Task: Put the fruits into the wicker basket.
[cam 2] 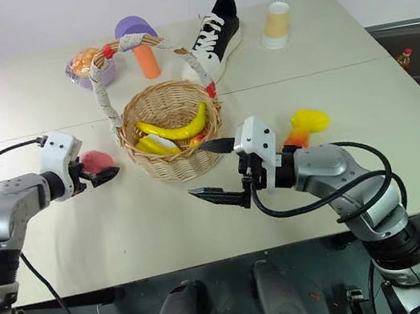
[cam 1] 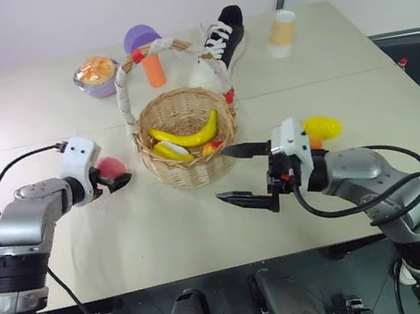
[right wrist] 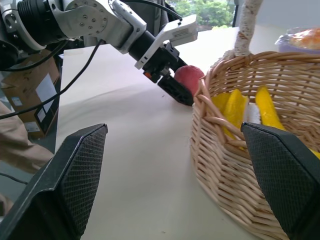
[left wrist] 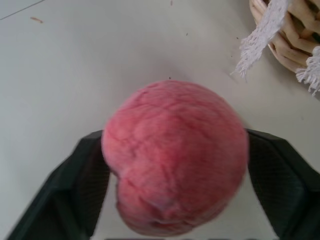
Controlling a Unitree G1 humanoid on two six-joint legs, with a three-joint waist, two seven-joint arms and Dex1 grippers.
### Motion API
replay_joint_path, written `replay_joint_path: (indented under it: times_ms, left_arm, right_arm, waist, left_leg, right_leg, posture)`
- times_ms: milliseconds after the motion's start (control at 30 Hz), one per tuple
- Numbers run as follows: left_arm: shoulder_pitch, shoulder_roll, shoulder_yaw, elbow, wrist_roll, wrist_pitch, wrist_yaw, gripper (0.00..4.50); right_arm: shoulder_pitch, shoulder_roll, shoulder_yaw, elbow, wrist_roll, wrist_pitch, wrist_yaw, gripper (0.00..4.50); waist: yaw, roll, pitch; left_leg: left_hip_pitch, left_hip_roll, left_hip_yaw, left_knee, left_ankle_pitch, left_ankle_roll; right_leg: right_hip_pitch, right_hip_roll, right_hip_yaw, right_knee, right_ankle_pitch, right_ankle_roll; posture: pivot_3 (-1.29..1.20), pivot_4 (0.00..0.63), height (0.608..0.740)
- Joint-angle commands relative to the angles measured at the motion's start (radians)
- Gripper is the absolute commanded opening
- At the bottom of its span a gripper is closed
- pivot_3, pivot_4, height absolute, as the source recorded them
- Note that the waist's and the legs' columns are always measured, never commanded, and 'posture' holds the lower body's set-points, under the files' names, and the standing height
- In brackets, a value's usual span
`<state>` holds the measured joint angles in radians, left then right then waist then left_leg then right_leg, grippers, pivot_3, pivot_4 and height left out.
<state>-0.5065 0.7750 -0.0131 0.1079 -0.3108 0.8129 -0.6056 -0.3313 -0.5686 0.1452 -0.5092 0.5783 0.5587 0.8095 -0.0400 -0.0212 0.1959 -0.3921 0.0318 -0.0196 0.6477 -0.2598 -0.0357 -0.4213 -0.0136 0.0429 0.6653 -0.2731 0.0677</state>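
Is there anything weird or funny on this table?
Yes: a black-and-white shoe lies on the table beside the wicker basket, an odd thing among the toy fruits. Also, white wrapping on the basket's handle looks frayed.

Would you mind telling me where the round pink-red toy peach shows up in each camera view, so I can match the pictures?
Left eye view: round pink-red toy peach at mid-left, between the left hand's fingers.
Right eye view: peach at mid-left, left of the basket.
Left wrist view: peach at centre, between the two black fingers.
Right wrist view: peach above centre, beside the basket rim.
Shared landmark: the round tan wicker basket.
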Motion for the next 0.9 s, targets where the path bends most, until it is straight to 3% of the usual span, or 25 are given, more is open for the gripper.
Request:
replay_joint_path:
  times_ms: [33, 200, 333, 433, 567, 667, 767, 833, 900]
  left_arm:
    - [-0.019, 0.003, 0.058, -0.018, 0.016, -0.030, 0.019, 2.32]
    - [0.041, 0.036, 0.198, -0.164, -0.057, -0.013, -0.008, 2.32]
    - [0.046, 0.039, 0.335, -0.468, -0.284, 0.099, -0.078, 2.32]
    - [-0.065, -0.019, 0.246, -0.562, -0.343, 0.199, -0.012, 2.32]
    - [-0.255, -0.235, 0.020, -0.514, -0.251, 0.252, 0.153, 2.32]
    - [-0.282, -0.282, -0.067, -0.466, -0.201, 0.231, 0.167, 2.32]
    - [-0.291, -0.295, -0.123, -0.394, -0.157, 0.180, 0.145, 3.45]
    - [-0.297, -0.287, -0.136, -0.370, -0.137, 0.142, 0.119, 4.46]
    - [-0.295, -0.278, -0.131, -0.360, -0.131, 0.098, 0.080, 4.46]
  right_arm:
    - [-0.017, 0.011, -0.002, -0.043, -0.005, -0.024, 0.001, 4.50]
    - [-0.017, 0.002, -0.001, -0.034, -0.027, -0.043, 0.013, 4.50]
    - [-0.028, -0.015, -0.033, -0.013, -0.027, -0.047, 0.025, 4.50]
    - [-0.044, -0.024, -0.043, 0.014, -0.035, -0.054, 0.041, 4.50]
    - [-0.064, -0.046, -0.065, 0.059, -0.069, -0.069, 0.039, 4.50]
    - [-0.053, -0.070, -0.093, 0.067, -0.092, -0.066, 0.022, 4.50]
    - [0.016, -0.147, -0.176, 0.071, -0.136, -0.065, 0.003, 4.50]
    - [0.067, -0.194, -0.251, 0.083, -0.139, -0.039, -0.016, 4.50]
    - [0.123, -0.227, -0.328, 0.087, -0.135, -0.018, -0.031, 4.50]
  waist:
    - [0.000, 0.000, 0.000]
    - [-0.004, 0.000, 0.000]
    - [0.002, -0.001, 0.000]
    - [0.020, -0.001, 0.000]
    - [0.030, -0.002, 0.000]
    - [0.016, -0.002, 0.000]
    - [0.020, -0.002, 0.000]
    - [0.021, -0.002, 0.000]
    - [0.023, -0.002, 0.000]
  left_leg:
    - [0.000, 0.000, 0.000, 0.000, 0.000, 0.000]
    - [0.000, 0.000, 0.000, 0.000, 0.000, 0.000]
    - [-0.002, 0.001, -0.003, 0.000, 0.000, 0.000]
    - [-0.002, -0.001, -0.003, 0.001, 0.000, 0.000]
    - [0.001, -0.003, -0.002, 0.003, 0.000, 0.000]
    - [0.001, -0.004, -0.001, 0.002, -0.001, 0.001]
    - [0.000, -0.004, -0.002, 0.000, -0.001, 0.002]
    - [-0.001, -0.002, -0.002, 0.000, -0.001, 0.002]
    - [-0.001, -0.002, -0.001, 0.000, -0.001, 0.002]
  right_leg:
    - [0.000, 0.000, 0.000, 0.000, 0.000, 0.000]
    - [0.000, 0.000, 0.000, 0.000, 0.000, 0.000]
    - [-0.001, -0.001, 0.001, 0.000, 0.000, 0.000]
    - [0.000, -0.002, 0.000, 0.000, 0.000, 0.001]
    - [0.006, -0.002, -0.001, -0.003, 0.001, 0.003]
    - [0.005, -0.002, 0.002, -0.004, 0.001, 0.004]
    - [-0.001, 0.001, 0.006, 0.000, 0.001, 0.003]
    - [-0.001, 0.002, 0.006, 0.000, 0.001, 0.002]
    - [-0.001, 0.002, 0.006, 0.000, 0.001, 0.002]
  posture:
    - [0.00, 0.150, 0.740]
    - [0.00, 0.150, 0.740]
    - [0.00, 0.150, 0.740]
    - [0.00, 0.150, 0.740]
    - [0.00, 0.150, 0.740]
    - [0.00, 0.150, 0.740]
    - [0.00, 0.150, 0.740]
    - [0.00, 0.150, 0.740]
    - [0.00, 0.150, 0.740]
